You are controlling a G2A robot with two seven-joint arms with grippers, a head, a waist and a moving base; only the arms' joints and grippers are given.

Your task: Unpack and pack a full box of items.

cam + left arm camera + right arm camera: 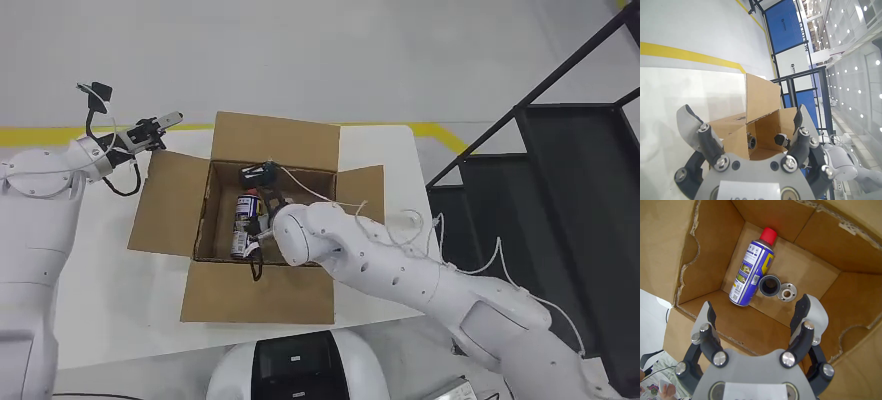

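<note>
An open cardboard box (170, 205) stands on the white table with its flaps spread. On its floor lie a blue spray can with a red cap (753, 270), a dark ring (770, 285) and a metal flange (787, 292), the ring touching both. My right gripper (757, 304) hangs open above them inside the box mouth, holding nothing; from above it sits near the box's middle, beside the can (243, 225). My left gripper (744, 109) is open and empty, held off the box's far left corner (158, 127). The box (762, 98) lies ahead of it.
The white table (380, 160) has bare room to the left and right of the box. A yellow floor line (40, 134) runs behind the table. A black metal stair frame (560, 150) stands to the right.
</note>
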